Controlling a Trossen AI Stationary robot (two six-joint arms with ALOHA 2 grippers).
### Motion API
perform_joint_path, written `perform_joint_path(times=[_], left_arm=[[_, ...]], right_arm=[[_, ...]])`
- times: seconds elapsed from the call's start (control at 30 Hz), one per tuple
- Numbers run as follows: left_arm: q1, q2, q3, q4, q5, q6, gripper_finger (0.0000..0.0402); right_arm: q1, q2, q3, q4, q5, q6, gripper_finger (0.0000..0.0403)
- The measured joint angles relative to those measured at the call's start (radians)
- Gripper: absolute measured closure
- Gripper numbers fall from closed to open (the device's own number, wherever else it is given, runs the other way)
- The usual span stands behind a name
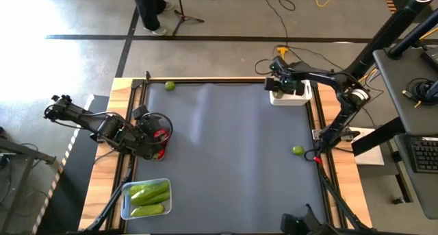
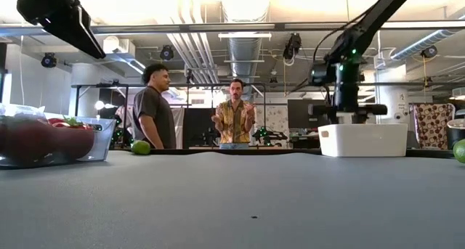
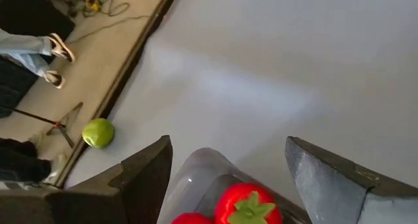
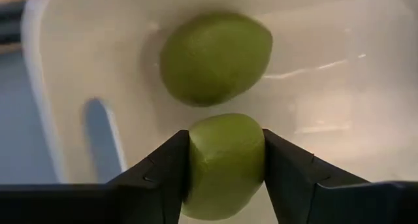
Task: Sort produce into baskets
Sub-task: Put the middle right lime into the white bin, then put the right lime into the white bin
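Note:
My right gripper [image 4: 225, 152] is shut on a lime-green ball [image 4: 225, 165] and reaches into the white box [image 1: 291, 96] at the table's far right. A second green ball [image 4: 215, 57] lies on the box's floor. My left gripper [image 3: 228, 152] stands open at the table's left, above a clear tub [image 1: 163, 129]. The tub holds red pieces with green tops [image 3: 248, 204]. Loose green balls lie at the far left [image 1: 170, 85] and near the right edge [image 1: 298, 151]. My right gripper pinches the lime-green ball by its two opposite sides [image 4: 196, 162] between the two fingers [image 4: 166, 175]. The fingers come from above, pointing steeply down. The ball is down inside the white box, below its rim.
A pale tub [image 1: 146, 197] with long green cucumber-like pieces stands near the front left corner. Beyond the table's far edge two people [image 2: 192, 115] stand in the room. The wide grey mat [image 1: 233, 153] between the containers is bare but for the two loose green balls.

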Motion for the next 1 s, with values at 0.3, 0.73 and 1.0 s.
perform_joint_path(times=[0.3, 0.73, 1.0], left_arm=[[0.0, -0.006, 0.0, -0.009, 0.005, -0.001, 0.0123], [0.0, -0.003, 0.0, -0.009, -0.006, 0.042, 0.0123], [0.0, 0.001, 0.0, -0.009, -0.005, 0.042, 0.0123]], right_arm=[[-0.004, 0.04, 0.067, -0.012, 0.003, -0.007, 0.0184], [0.24, -0.209, 0.22, -0.35, 0.026, -0.011, 0.0094], [0.667, -0.302, 0.15, -0.708, -0.043, 0.121, 0.0095]])
